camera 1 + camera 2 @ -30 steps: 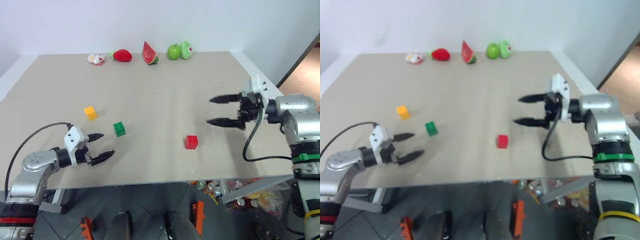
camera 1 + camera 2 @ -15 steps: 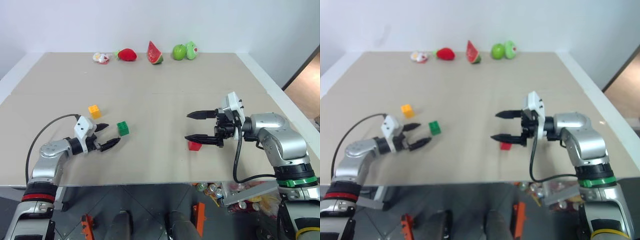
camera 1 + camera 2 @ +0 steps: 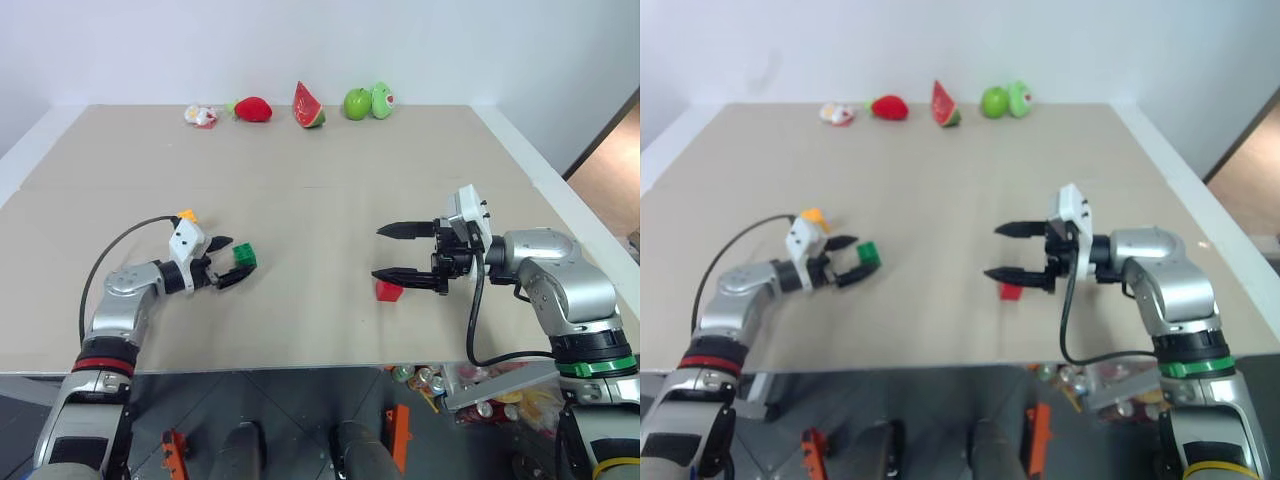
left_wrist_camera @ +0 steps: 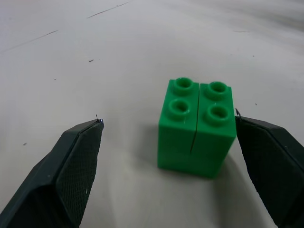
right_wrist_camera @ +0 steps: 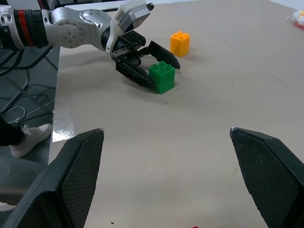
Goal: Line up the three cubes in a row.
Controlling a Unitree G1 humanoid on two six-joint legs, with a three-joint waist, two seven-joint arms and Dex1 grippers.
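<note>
I am reaching my left gripper [image 3: 232,264] low over the table [image 3: 330,160] near its front-left edge, and its 2 fingers are standing apart on either side of the green cube [image 4: 196,127]; 1 finger [image 4: 270,161] is right against the cube's side, the other [image 4: 71,166] is well clear of it, so nothing is clamped. The green cube is sitting upright on the table, studs up. The yellow-orange cube [image 5: 180,43] is resting just behind my left wrist, toward the left edge, apart from the green one. Further right, near the front edge, the red cube [image 3: 387,291] is lying partly under my right gripper [image 3: 398,253]. That gripper is hovering above the table, pointing toward the left edge, its 2 fingers spread wide and holding nothing. Along the far edge, a strawberry [image 3: 250,109], a watermelon slice [image 3: 306,105] and a green apple [image 3: 356,103] are sitting in a row.
</note>
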